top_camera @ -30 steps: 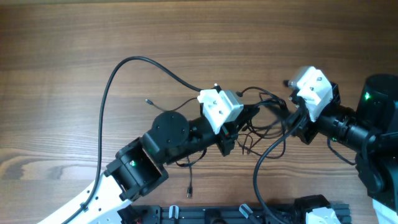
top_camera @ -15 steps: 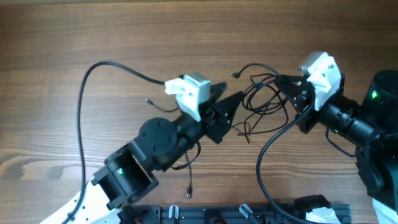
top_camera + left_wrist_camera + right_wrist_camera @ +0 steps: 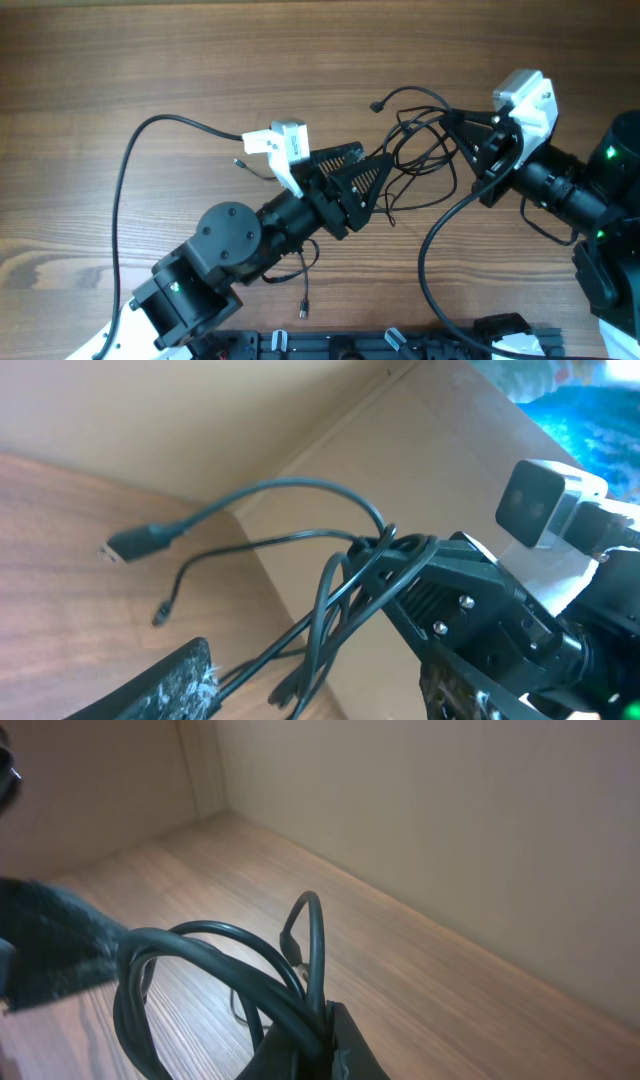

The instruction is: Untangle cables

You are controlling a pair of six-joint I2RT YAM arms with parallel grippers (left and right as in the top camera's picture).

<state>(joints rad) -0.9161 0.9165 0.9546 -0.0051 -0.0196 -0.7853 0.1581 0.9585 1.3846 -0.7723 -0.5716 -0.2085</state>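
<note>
overhead: straight down on the bench (image 3: pixel 100 60), far.
left wrist: close, facing right end effector (image 3: pixel 400 557).
right wrist: close, high over bench.
shared: cables (image 3: pixel 320 960).

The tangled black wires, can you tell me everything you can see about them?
The wires are very thin, black and rubbery-looking, bunched in several overlapping loops that seem lifted off the wooden table. The right tool is shut on the top of the bunch. A plug end and other loose tips stick out sideways. Some strands trail past the open left tool. They look tangled.
</note>
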